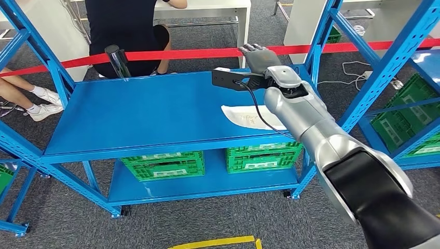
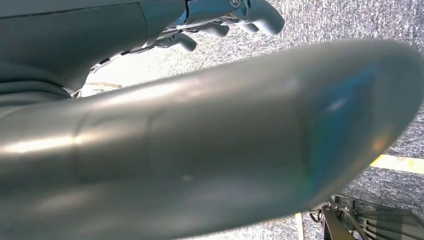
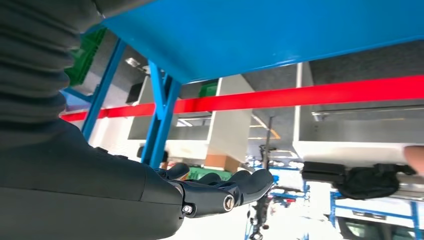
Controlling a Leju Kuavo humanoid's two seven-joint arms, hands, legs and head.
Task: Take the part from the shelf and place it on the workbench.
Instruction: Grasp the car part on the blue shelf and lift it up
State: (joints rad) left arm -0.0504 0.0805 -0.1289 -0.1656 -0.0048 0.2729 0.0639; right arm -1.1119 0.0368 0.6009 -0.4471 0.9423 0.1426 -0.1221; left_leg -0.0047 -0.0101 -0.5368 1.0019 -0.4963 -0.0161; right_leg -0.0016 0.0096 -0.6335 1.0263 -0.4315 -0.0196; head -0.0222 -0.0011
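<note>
Reach step: right hand (image 1: 258, 55) empty, fingers apart, over shelf (image 1: 145, 111) at 1 o'clock. Left hand (image 2: 220, 20) empty, fingers open. Next: reach further out over shelf.

I see a red barrier tape (image 1: 171, 54) stretched across the upper part of the frame. Behind it, upper left, a person in black (image 1: 124, 31) sits at a white table (image 1: 218, 8); another person's white trainers (image 1: 44, 104) show at the left edge. Green crates (image 1: 163, 165) sit low in the centre, more green crates (image 1: 410, 119) at the right. Yellow floor tape (image 1: 218, 243) lies along the bottom edge.
</note>
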